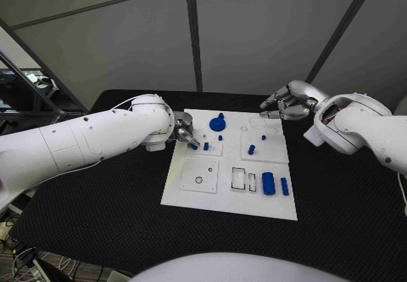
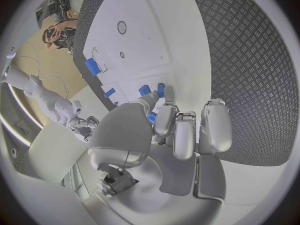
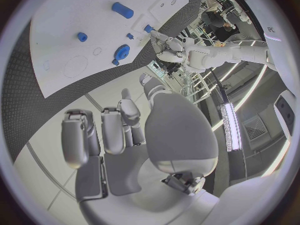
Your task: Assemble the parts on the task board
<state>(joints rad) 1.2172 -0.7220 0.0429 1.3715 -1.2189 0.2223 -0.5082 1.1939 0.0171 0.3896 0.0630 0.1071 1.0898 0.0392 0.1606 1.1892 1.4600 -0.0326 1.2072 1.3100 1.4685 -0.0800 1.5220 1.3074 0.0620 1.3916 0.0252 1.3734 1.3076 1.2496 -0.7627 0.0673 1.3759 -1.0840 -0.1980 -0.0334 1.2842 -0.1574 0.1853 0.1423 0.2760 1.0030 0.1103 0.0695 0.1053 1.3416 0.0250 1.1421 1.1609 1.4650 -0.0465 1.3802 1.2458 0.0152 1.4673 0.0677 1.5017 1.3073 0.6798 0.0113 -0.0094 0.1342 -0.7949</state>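
Parts look like small rigid plastic: light, smooth, likely slippery; pinch the pegs across the shaft, fingertips only. Left robot hand (image 1: 185,134) at the task board (image 1: 220,200) 9 o'clock edge, fingertips down on a small blue peg (image 2: 144,90); whether it's gripped, can't tell. Right robot hand (image 1: 287,102) hovers at 1 o'clock, fingers curled, holding nothing. Blue cylinder (image 1: 268,183) lies toward 4 o'clock. Table (image 1: 102,217): black textured mat, good friction, room all round.

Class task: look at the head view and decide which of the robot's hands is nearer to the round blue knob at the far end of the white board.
Left. The left hand is over the board's left edge, beside the round blue knob. The right hand hovers past the board's far right corner, farther away.
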